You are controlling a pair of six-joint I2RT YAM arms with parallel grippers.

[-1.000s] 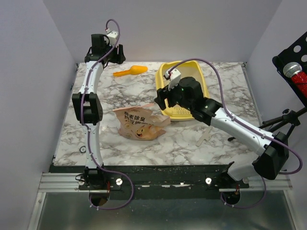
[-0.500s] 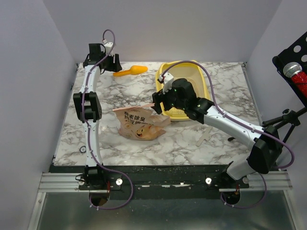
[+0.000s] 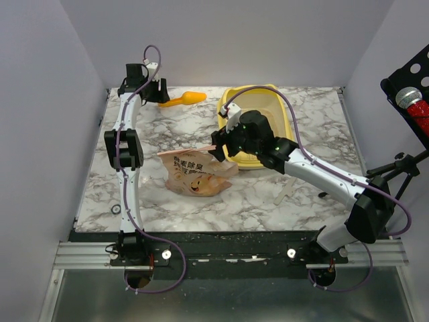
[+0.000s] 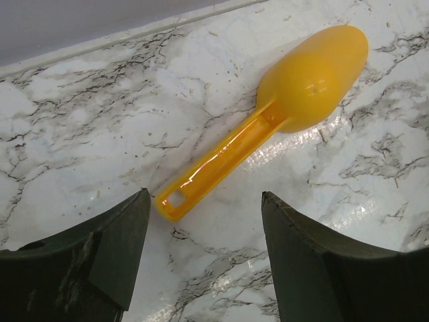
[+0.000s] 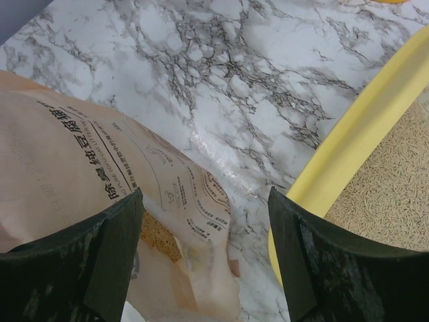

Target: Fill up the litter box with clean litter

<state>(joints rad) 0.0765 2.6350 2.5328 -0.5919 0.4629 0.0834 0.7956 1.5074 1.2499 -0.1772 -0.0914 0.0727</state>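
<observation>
The marble table (image 3: 268,194) is being lit brightly and evenly from above, and only soft shadows are being cast. Glare is being thrown off the orange scoop (image 4: 295,87) and the marble beside it. Both wrist views are being rendered sharply.

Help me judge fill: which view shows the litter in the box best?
Right wrist: litter grains show close up inside the litter box. Top external: the right arm hides most of it. Left wrist: none.
</observation>
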